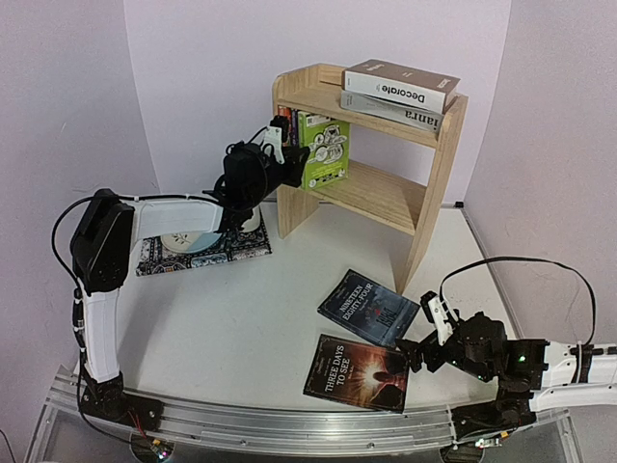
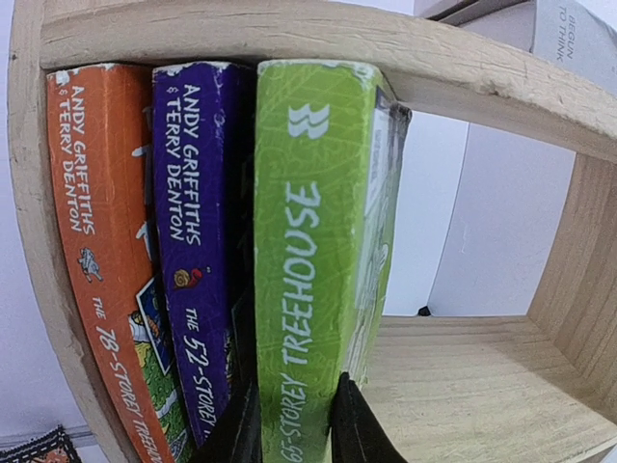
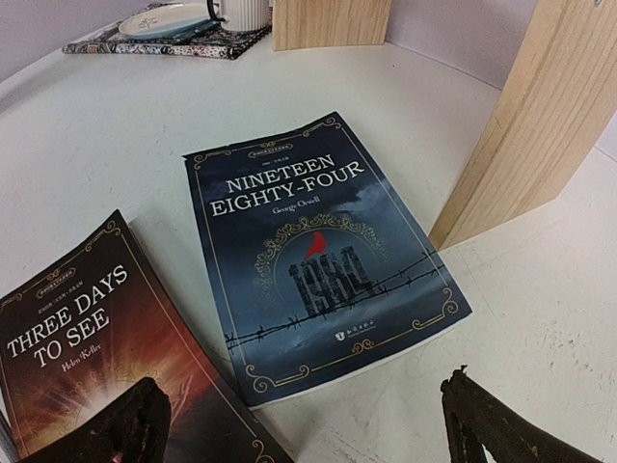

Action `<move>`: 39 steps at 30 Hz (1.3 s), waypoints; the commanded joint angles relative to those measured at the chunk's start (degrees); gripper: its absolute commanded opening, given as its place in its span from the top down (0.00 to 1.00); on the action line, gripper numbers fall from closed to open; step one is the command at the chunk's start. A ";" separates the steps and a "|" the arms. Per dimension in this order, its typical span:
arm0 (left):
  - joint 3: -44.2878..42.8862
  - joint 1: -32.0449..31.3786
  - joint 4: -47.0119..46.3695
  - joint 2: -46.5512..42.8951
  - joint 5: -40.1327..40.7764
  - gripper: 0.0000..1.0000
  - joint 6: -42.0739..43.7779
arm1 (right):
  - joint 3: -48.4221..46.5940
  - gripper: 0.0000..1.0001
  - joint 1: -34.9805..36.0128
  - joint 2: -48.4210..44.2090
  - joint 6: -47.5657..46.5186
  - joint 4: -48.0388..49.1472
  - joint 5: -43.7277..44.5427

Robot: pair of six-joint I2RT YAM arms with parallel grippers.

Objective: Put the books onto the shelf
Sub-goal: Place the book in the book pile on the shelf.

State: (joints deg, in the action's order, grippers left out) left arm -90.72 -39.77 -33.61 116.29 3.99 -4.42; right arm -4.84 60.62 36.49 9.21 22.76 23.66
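The pine shelf (image 1: pixel 439 183) stands at the back of the table. On its top lie the brown "Decorate" (image 1: pixel 400 85) and the grey book (image 1: pixel 405 114). On the lower tier stand the orange (image 2: pixel 96 241), purple (image 2: pixel 198 222) and green (image 2: pixel 313 241) paperbacks. My left gripper (image 2: pixel 297 395) reaches in from the shelf's left front and is shut on the green book's lower spine, one finger on each side. "Nineteen Eighty-Four" (image 3: pixel 308 251) and "Three Days to See" (image 3: pixel 87 338) lie flat on the table. My right gripper (image 3: pixel 299 386) hovers open at their right edges, holding nothing.
A patterned placemat (image 1: pixel 202 246) with a plate (image 3: pixel 169 19) and a white mug (image 3: pixel 241 12) lies left of the shelf, under the left arm. The shelf's right side panel (image 3: pixel 540 125) stands close to the blue book. A metal rail (image 1: pixel 289 424) runs along the near edge.
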 commanded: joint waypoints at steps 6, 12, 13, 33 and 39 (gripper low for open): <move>-2.16 0.35 -1.98 -1.42 0.98 0.81 0.65 | -0.96 0.02 0.02 -0.08 -0.34 1.90 1.69; -4.43 0.40 -1.99 0.13 2.18 0.83 1.58 | -0.96 0.02 0.03 -0.10 -0.25 1.93 1.67; -5.01 0.40 -1.99 0.56 2.44 0.83 1.90 | -0.96 0.02 0.02 -0.08 -0.25 1.93 1.68; -6.94 0.38 -1.99 1.48 7.69 0.84 2.36 | -0.96 0.02 0.07 -0.16 -0.25 1.93 1.63; -5.54 0.28 -2.08 0.18 9.31 0.84 2.31 | -0.96 0.02 0.07 -0.01 -0.25 1.93 1.57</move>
State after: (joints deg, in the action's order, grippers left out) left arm -95.88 -40.04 -32.38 119.77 8.99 -1.98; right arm -4.82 60.51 36.75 9.21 22.76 23.66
